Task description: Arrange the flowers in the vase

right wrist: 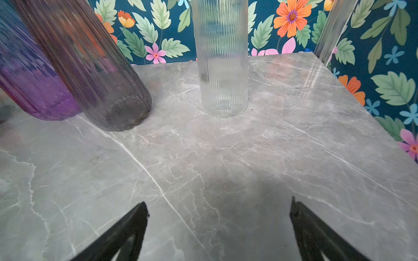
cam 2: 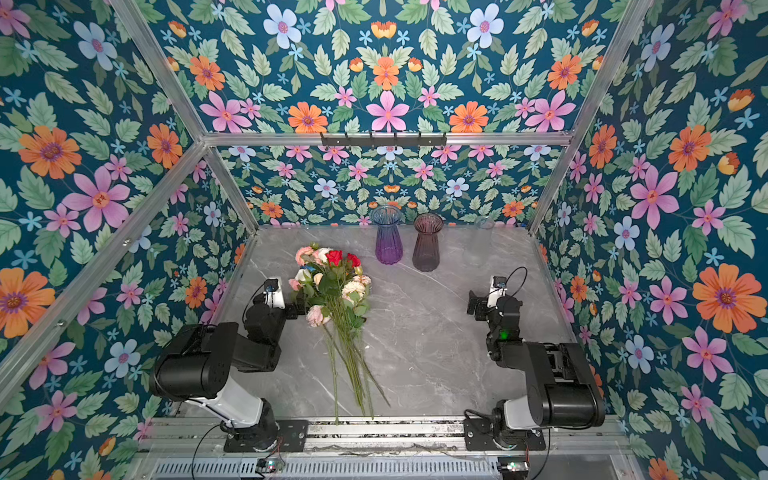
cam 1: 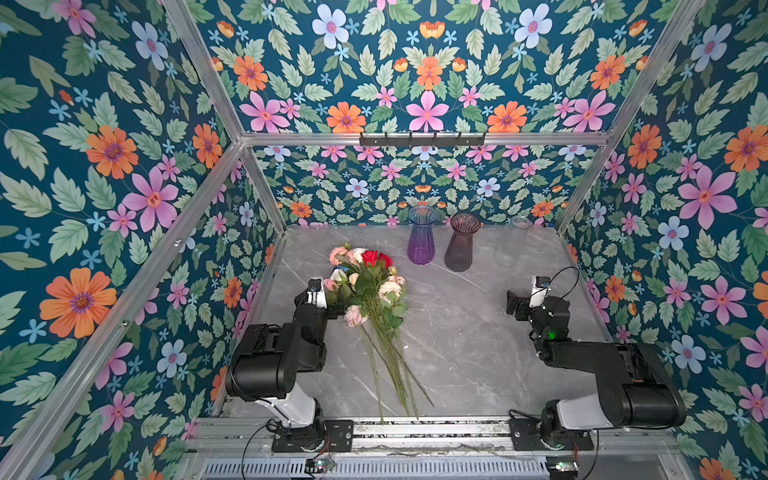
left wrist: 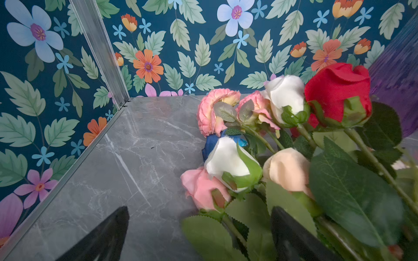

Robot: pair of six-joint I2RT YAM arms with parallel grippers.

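Note:
The flowers [cam 1: 368,286] lie as one bunch on the grey marble table, heads toward the back wall and green stems [cam 2: 351,374] toward the front rail. Pink, white, cream, red and blue heads [left wrist: 267,140] show on the right of the left wrist view. My left gripper [left wrist: 199,226] is open at the bunch's left edge, with a leaf and a pink rose's stem between its fingers [left wrist: 291,235]. A purple vase [cam 1: 421,239], a smoky vase [cam 1: 462,245] and a clear ribbed vase [right wrist: 221,58] stand upright at the back. Over bare table, my right gripper [right wrist: 219,226] is open and short of the vases.
Floral wallpaper panels on aluminium posts [cam 1: 266,195] close in the table on the left, back and right. A black hook rail [cam 1: 422,139] hangs on the back crossbar. Both arm bases sit on the front rail [cam 1: 415,432]. Bare marble [cam 1: 453,340] lies between the bunch and the right arm.

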